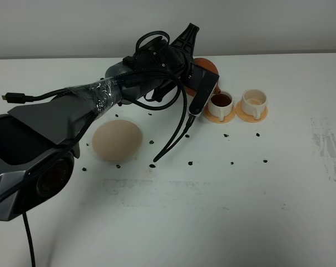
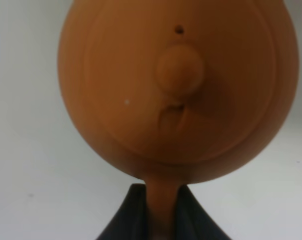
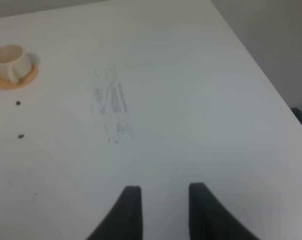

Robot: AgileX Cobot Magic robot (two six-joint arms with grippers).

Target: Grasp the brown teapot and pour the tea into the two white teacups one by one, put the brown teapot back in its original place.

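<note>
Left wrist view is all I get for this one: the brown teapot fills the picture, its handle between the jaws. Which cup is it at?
Observer: The brown teapot is held close to the left teacup, on its far side, and that cup has dark tea in it.
Reviewer: And the other cup?
Observer: The right teacup shows only a pale inside, with no dark tea visible.
Reviewer: Is the pot's resting spot free?
Observer: The beige coaster lies bare, well to the left of both cups.
</note>
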